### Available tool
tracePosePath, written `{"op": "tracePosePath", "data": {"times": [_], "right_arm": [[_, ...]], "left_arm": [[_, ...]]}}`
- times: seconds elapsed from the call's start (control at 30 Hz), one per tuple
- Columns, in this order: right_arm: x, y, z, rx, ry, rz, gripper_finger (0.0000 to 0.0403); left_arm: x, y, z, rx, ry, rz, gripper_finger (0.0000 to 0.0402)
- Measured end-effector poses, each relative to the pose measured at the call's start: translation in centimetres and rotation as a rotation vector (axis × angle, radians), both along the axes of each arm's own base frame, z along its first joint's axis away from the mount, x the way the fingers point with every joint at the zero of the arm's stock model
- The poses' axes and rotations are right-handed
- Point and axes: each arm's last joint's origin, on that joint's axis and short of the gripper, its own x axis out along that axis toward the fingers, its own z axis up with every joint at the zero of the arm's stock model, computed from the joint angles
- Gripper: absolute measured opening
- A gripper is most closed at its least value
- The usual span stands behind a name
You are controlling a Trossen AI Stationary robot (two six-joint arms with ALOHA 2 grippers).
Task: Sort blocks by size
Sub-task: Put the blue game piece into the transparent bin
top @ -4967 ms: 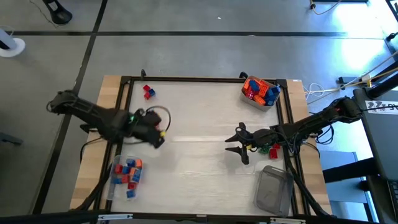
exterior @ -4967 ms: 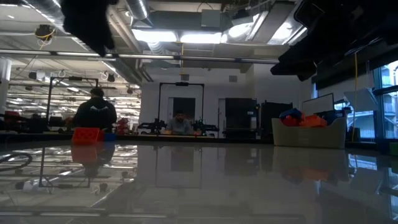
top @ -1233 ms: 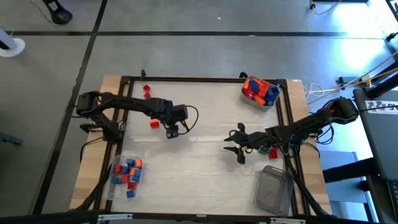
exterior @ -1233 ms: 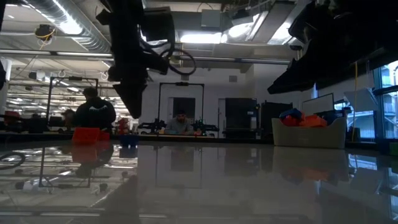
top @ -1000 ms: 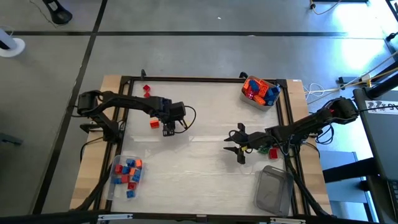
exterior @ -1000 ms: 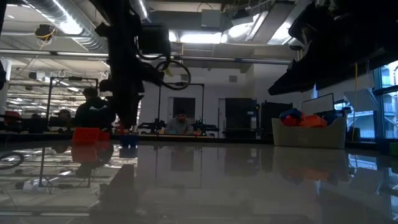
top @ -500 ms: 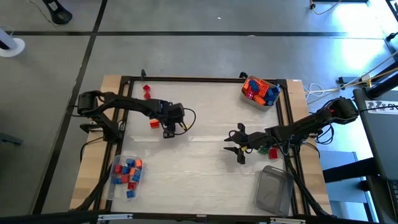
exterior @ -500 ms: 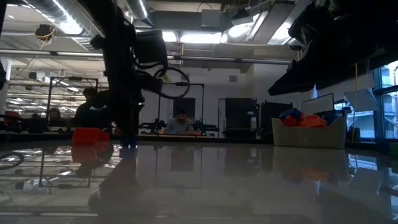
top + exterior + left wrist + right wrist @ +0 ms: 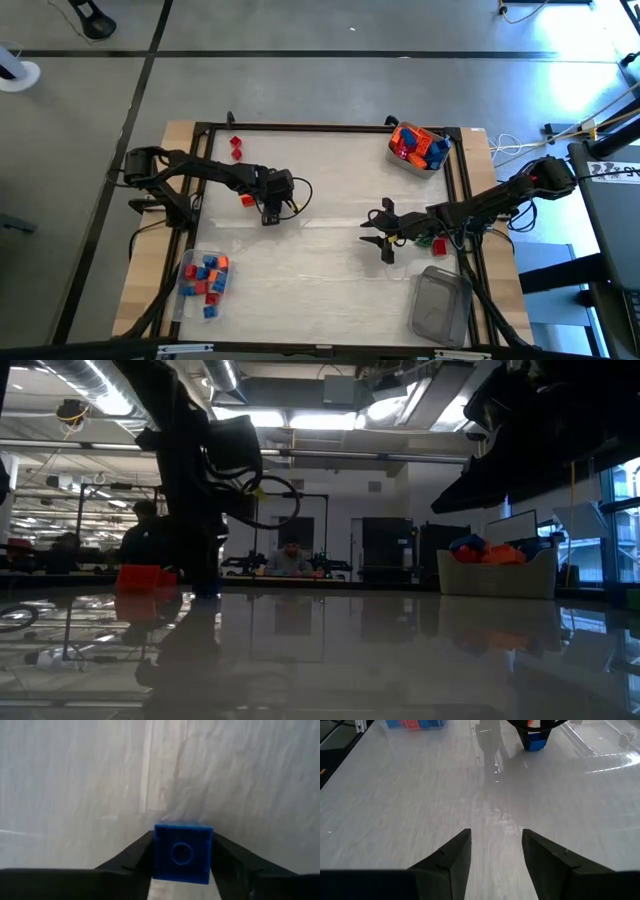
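Note:
My left gripper (image 9: pixel 270 216) stands low over the left middle of the table, shut on a small blue brick (image 9: pixel 182 852). The brick also shows in the right wrist view (image 9: pixel 536 742) and is hidden under the gripper in the high view. A red brick (image 9: pixel 247 200) lies on the table just to that gripper's left. Two small red bricks (image 9: pixel 236 147) lie at the far left. My right gripper (image 9: pixel 378 232) is open and empty right of the table's middle, fingers pointing toward the left edge. A green brick (image 9: pixel 425 240) and a red one (image 9: pixel 440 247) lie under its arm. My left gripper pinches the blue brick by two opposite sides (image 9: pixel 157 855) between its two fingers (image 9: pixel 132 857). The fingers come from above and point down. The brick's face with a round ring is turned up toward the wrist camera. Its lower end sits at the table surface (image 9: pixel 207 596).
A grey tub (image 9: pixel 418 147) of orange, red and blue bricks stands at the far right. A second tub (image 9: pixel 203 277) of red and blue bricks stands at the near left. An empty clear tub (image 9: pixel 440 305) stands at the near right. People show in the room beyond the table.
My left gripper has gone down to the table surface and a little toward the table's middle, onto the blue brick, which has stayed where it stood. My right gripper has kept still.

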Motion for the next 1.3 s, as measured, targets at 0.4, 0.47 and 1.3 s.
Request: {"op": "tracePosePath", "data": {"times": [0.4,0.47,1.3], "right_arm": [[0.0,0.0,0.0,-0.004,0.000,-0.006,0.0176],[0.0,0.0,0.0,-0.004,0.000,-0.006,0.0176],[0.0,0.0,0.0,-0.002,-0.004,-0.006,0.0176]], "left_arm": [[0.0,-1.5,1.4,-0.004,-0.056,0.014,0.0132],[-0.2,-2.1,2.5,-0.017,-0.074,0.031,0.0133],[-9.5,-14.9,12.2,-0.400,-0.046,0.297,0.0134]]}}
